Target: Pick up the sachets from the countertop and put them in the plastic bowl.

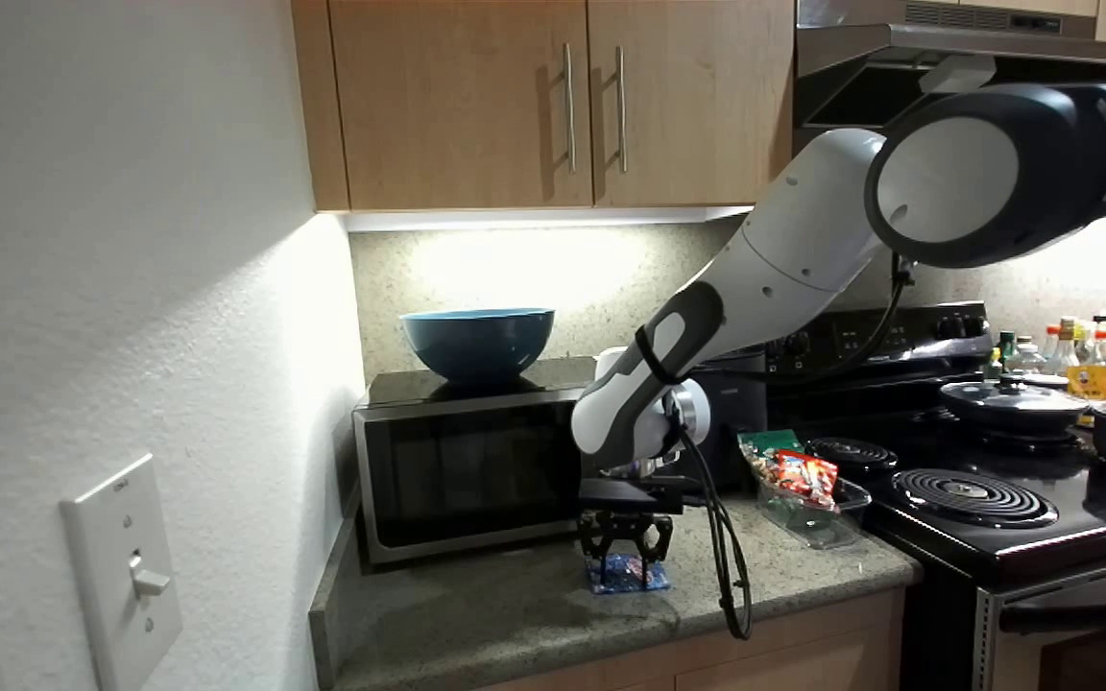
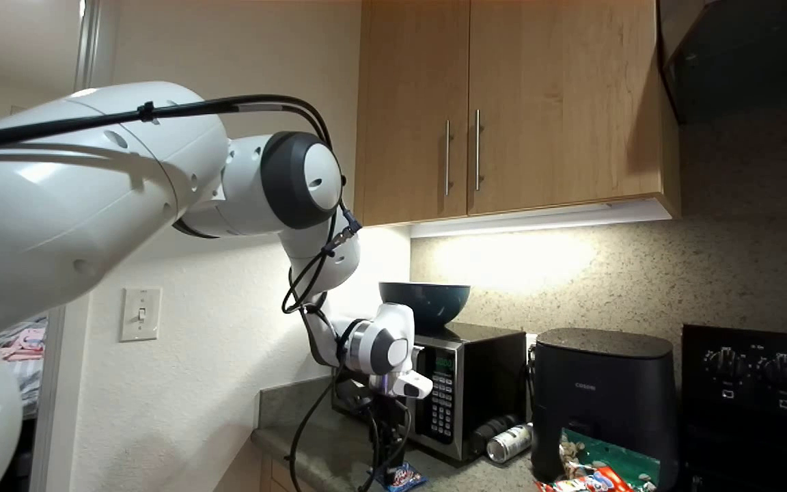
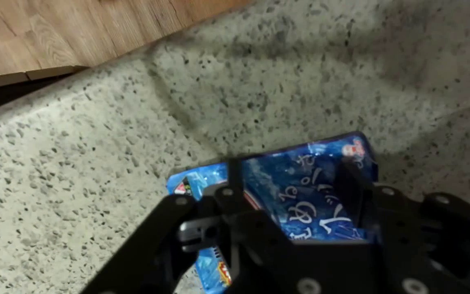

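Observation:
A blue sachet (image 3: 296,183) lies flat on the speckled countertop (image 3: 76,183), near its front edge. My gripper (image 3: 294,177) points down right over it, fingers apart, with the printed face showing between them. Whether the fingertips touch the packet I cannot tell. In both exterior views the same blue sachet (image 1: 625,578) shows beneath the gripper (image 1: 624,566). The clear plastic bowl (image 1: 820,531) stands farther right by the stove, holding a green sachet (image 1: 772,440) and a red-orange sachet (image 1: 805,474). In an exterior view the bowl itself is below the frame, but the green sachet (image 2: 629,465) shows.
Behind the gripper is the microwave (image 1: 476,470) with an opaque blue bowl (image 1: 478,344) on top. A black air fryer (image 2: 602,396) stands beside it, and a can (image 2: 509,443) lies on its side there. The black stove (image 1: 985,518) borders the countertop, and cables hang beside the wrist.

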Tool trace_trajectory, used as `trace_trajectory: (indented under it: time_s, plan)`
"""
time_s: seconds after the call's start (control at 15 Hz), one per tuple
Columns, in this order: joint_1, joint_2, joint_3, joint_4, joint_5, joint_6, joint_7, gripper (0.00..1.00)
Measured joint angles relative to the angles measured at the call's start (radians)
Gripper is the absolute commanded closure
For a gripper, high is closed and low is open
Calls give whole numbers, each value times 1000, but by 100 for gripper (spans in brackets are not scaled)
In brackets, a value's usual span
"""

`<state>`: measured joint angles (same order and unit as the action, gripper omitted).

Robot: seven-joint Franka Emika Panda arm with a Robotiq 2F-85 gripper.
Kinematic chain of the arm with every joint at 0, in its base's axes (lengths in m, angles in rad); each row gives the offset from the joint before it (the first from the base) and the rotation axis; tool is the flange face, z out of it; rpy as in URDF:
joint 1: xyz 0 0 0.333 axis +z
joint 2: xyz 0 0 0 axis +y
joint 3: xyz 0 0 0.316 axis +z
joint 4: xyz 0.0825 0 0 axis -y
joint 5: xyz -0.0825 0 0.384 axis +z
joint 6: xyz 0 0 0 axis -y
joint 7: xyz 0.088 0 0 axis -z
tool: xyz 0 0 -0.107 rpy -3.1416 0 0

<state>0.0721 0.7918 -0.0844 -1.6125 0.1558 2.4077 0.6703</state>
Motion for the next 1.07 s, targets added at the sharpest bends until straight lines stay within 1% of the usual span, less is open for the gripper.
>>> trace_trajectory:
  time_s: [0.27, 0.4, 0.6, 0.67, 0.73, 0.8, 0.87, 0.93, 1.07]
  plan:
    - [-26, 0, 19, 5, 17, -12, -42, 96]
    - [-44, 0, 24, 9, 34, -22, -72, 100]
    - [-71, 0, 26, 18, 53, -48, -100, 100]
    - [-76, 0, 25, 18, 54, -49, -101, 74]
    - [-79, 0, 24, 18, 54, -49, -101, 98]
    - [-78, 0, 21, 18, 54, -47, -101, 94]
    - [-76, 0, 17, 18, 54, -47, -101, 86]
    - [-75, 0, 15, 18, 53, -47, -101, 56]
    - [-74, 0, 13, 18, 53, -46, -101, 43]
